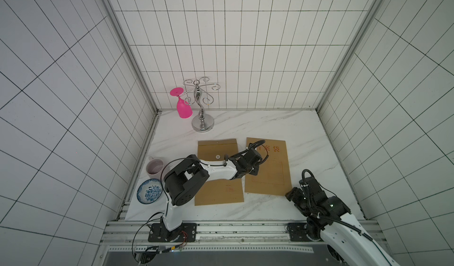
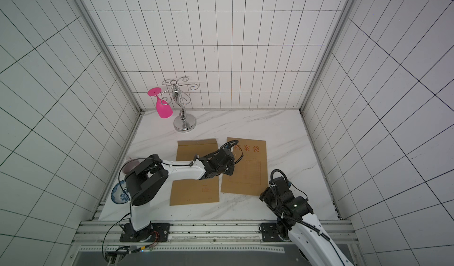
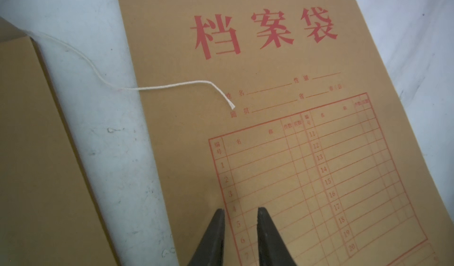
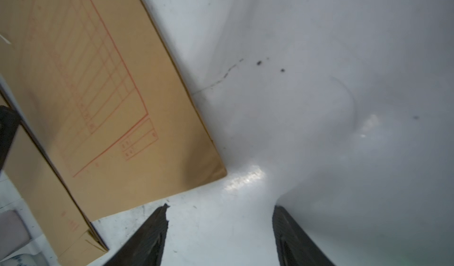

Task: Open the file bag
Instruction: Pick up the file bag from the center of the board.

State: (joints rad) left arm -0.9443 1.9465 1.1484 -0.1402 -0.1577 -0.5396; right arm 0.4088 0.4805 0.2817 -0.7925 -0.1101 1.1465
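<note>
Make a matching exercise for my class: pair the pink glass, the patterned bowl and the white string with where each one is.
Column one:
1. pink glass
2. patterned bowl
3. white string

Column two:
A. its free end lies on the printed file bag
B. hangs upside down from the metal rack
C. sits next to the mug

Pairs: 1-B, 2-C, 3-A

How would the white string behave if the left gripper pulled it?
Probably floppy: the string lies in loose curves across the table onto the printed file bag. Likely light and thin, so it may slip from the left gripper. Its far end runs to the other file bag, which might slide when it tightens.
</note>
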